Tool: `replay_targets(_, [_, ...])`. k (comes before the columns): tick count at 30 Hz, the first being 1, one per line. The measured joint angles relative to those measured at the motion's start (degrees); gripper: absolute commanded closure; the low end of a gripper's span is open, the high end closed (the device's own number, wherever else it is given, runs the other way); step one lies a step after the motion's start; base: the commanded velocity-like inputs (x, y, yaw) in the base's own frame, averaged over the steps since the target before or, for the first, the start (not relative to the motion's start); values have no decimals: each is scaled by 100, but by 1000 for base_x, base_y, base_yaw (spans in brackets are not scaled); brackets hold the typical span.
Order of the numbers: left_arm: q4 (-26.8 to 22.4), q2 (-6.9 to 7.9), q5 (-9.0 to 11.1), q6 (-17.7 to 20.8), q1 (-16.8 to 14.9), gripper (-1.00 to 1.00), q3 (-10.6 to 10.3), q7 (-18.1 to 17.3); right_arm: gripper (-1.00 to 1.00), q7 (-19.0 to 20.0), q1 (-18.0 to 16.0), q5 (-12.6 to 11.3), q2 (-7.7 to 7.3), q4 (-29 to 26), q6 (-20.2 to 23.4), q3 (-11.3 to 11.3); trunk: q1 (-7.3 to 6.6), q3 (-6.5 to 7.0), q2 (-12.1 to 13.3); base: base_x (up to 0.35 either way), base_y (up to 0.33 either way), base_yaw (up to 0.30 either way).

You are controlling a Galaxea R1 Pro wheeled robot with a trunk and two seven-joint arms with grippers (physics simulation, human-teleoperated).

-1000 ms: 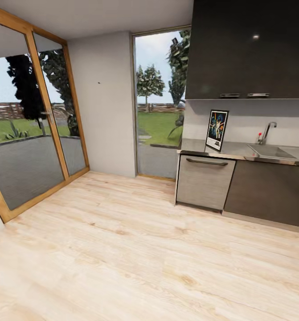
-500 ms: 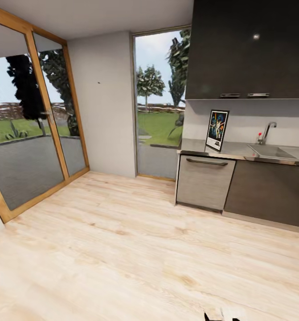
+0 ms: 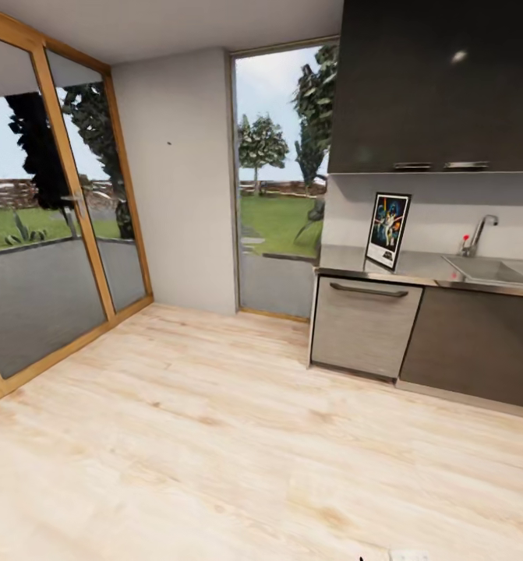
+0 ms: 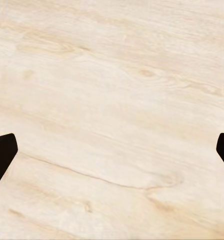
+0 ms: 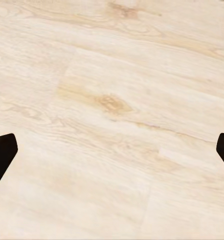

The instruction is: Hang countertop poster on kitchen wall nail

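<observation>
Poster point(image 3: 388, 231) upright on countertop point(image 3: 347, 261), clear of wall, left of sink point(image 3: 487, 269). Nail point(image 3: 168, 143) on wall left of window. Both grippers point(image 4: 112, 150) point(image 5: 112, 150) spread wide, empty, over floor point(image 3: 214, 436). Drive closer, square to counter, before reaching.

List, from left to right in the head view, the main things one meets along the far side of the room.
Wooden glass door → wall nail on the pale wall → tall window → poster standing on the countertop → tap at the sink.
</observation>
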Motion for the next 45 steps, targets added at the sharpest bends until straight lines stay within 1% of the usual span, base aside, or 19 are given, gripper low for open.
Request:
replay_targets(27, [7, 1, 0, -1, 0, -100, 24, 0, -100, 0, 0, 0, 1, 2, -1, 3, 0, 0, 0, 333, 0, -2])
replay_targets(32, [8, 0, 0, -1, -1, -100, 35, 0, -100, 0, 1, 0, 1, 4, -1, 3, 0, 0, 0, 334, 0, -172])
replay_targets(41, [9, 0, -4, -1, -1, -100, 40, 0, -100, 0, 2, 0, 1, 9, 0, 3, 0, 0, 0, 334, -16, -257])
replay_targets(45, [8, 0, -4, -1, -1, -100, 41, 0, -100, 0, 1, 4, 1, 10, -1, 3, 0, 0, 0, 334, -76, -135])
